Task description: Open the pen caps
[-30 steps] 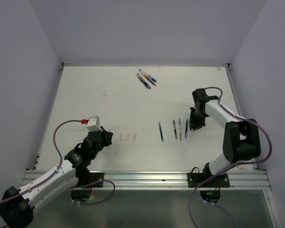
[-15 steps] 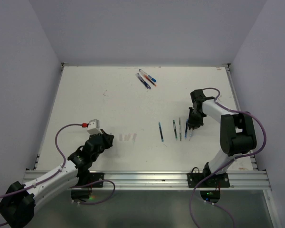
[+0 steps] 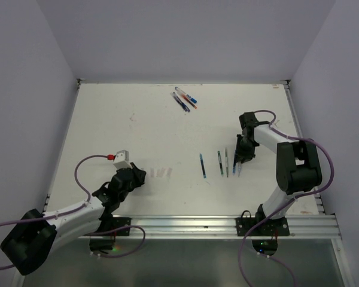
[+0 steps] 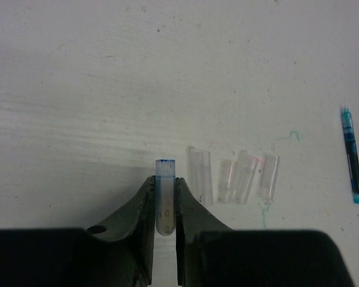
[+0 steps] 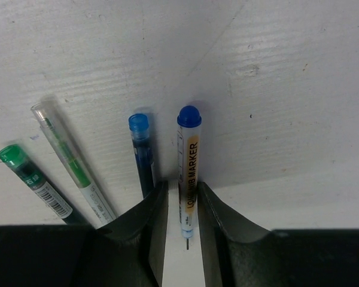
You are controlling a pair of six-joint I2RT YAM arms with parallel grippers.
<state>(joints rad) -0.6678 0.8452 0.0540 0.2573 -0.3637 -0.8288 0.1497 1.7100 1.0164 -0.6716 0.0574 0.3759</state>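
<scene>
Bright even overhead light, faint soft shadows; wrist views slightly blurred

The white table [image 3: 107,119] carried a small cluster of pens [image 3: 184,99] at twelve o'clock, a row of four pens [image 3: 220,162] lying side by side at four o'clock, and several clear caps [image 3: 161,173] at seven o'clock.
</scene>
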